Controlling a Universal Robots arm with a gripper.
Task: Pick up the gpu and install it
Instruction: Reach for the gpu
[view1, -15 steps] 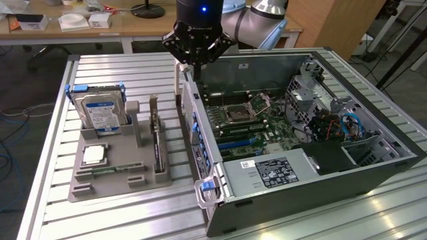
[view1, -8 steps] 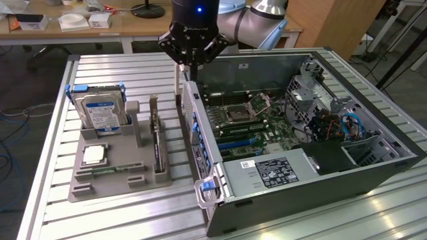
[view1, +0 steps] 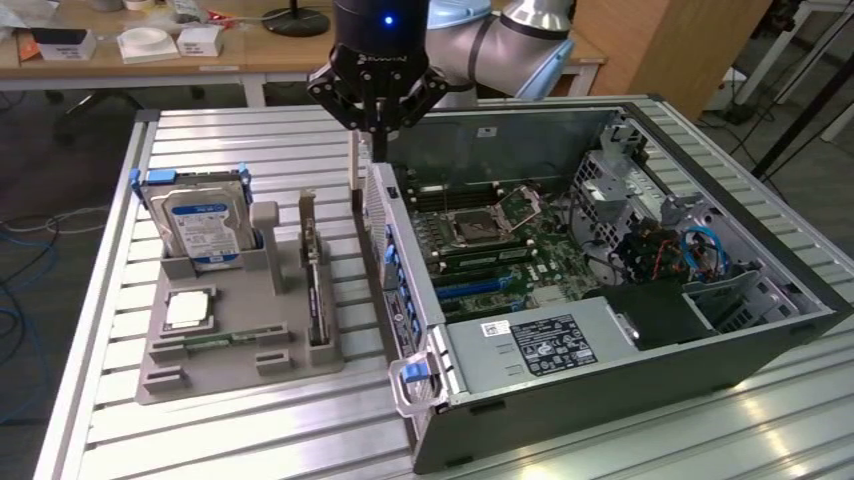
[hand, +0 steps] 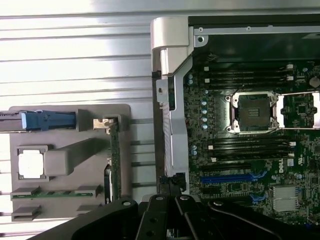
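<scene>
While hovering at the case wall, gripper fingers pressed together on nothing | sighting graphics card at 7 o'clock, exterior view, in tray | running 12-to-6.

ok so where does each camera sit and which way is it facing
exterior view: raised, off the robot, looking down at the open computer case and tray; the arm and shut jaws show.
wrist view: rides the arm, looking straight down at the motherboard and tray; the jaws' dark linkage shows.
shared: tray, gpu, motherboard.
</scene>
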